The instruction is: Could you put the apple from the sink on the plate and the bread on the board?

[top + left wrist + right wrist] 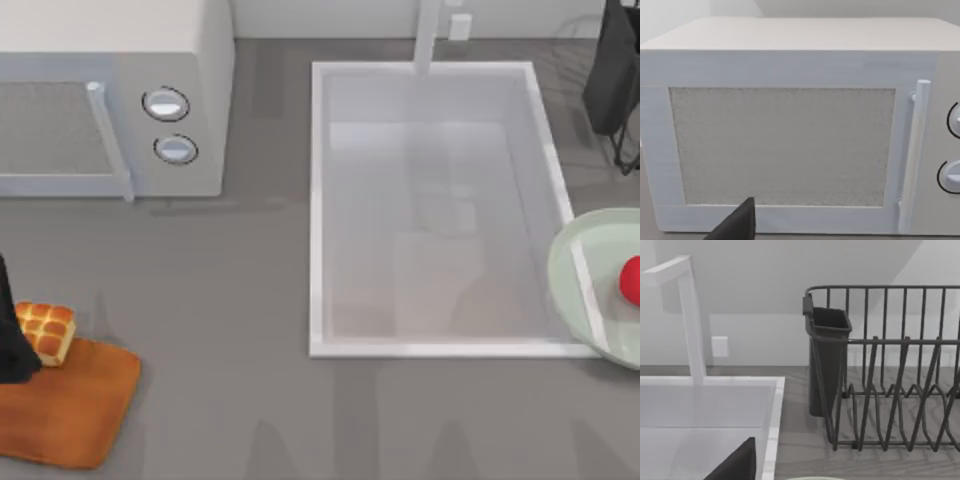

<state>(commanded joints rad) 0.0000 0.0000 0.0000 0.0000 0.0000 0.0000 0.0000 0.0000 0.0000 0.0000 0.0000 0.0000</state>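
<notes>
The golden-brown bread [46, 331] lies on the far left corner of the orange-brown board [75, 410] at the table's front left. My left gripper [9, 338] is the dark shape at the left edge, right beside the bread. The red apple [631, 280] rests on the pale green plate [566, 250] at the right edge; the plate overlaps the right rim of the sink [316, 200]. The basin's floor is bare. A dark part of my right gripper [735, 465] shows over the sink's corner, facing the back wall.
A white microwave [110, 100] stands at the back left, its door [785, 145] shut and close in front of the left wrist camera. A black dish rack [890, 390] with a dark cup [827, 360] stands at the back right, beside the faucet [690, 315].
</notes>
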